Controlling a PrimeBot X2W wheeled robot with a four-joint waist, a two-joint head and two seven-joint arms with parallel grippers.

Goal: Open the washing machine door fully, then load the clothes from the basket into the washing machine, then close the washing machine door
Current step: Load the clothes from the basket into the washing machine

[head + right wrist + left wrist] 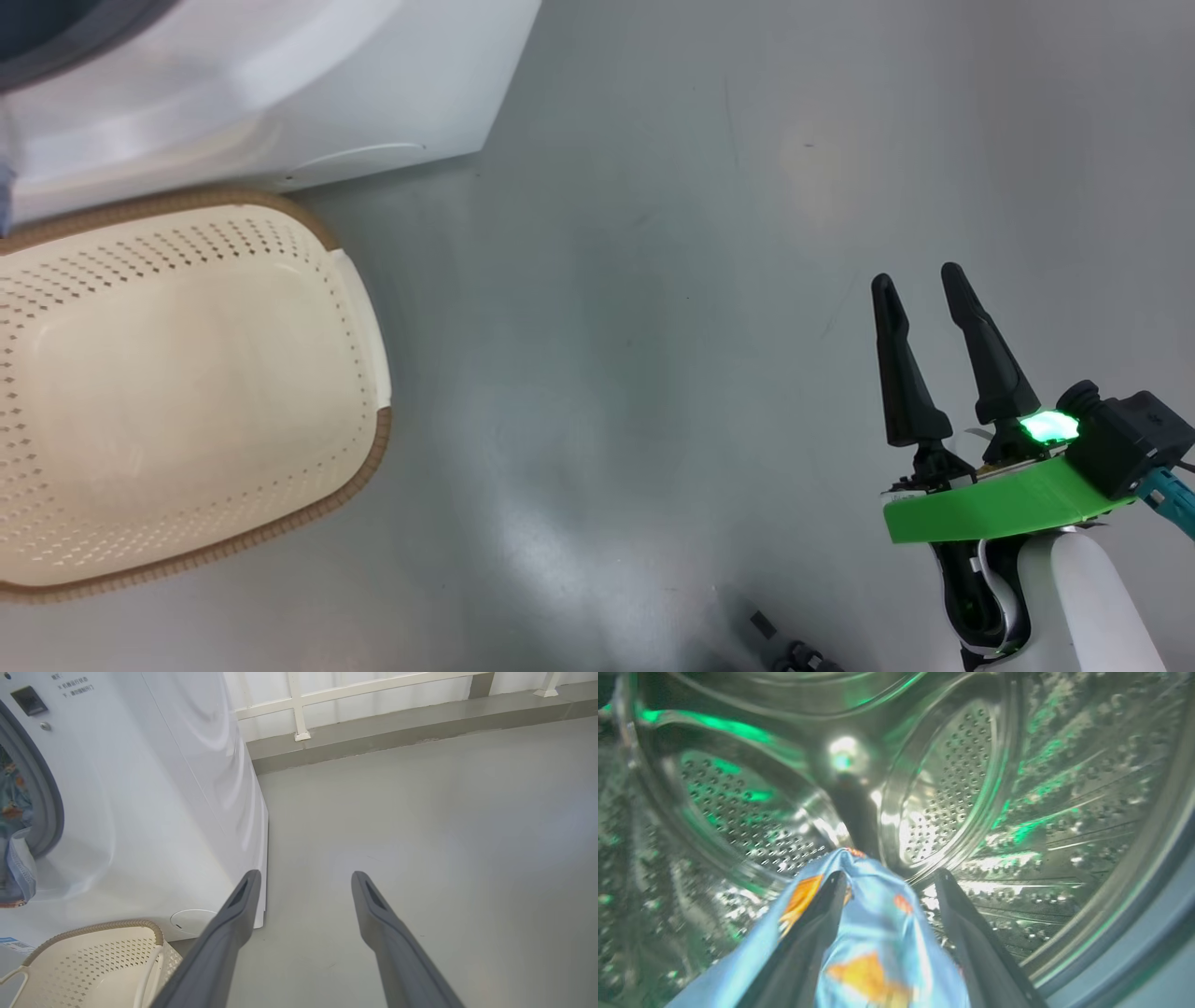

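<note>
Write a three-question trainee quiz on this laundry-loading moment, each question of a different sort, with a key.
1. True or false: the basket is empty.
2. The left gripper reaches into: A) the basket; B) the washing machine drum; C) a drawer.
3. Fill in: the clothes lie between the left gripper's parted fingers, while the right gripper stands ____ and holds nothing.
Key: 1 true; 2 B; 3 open.
</note>
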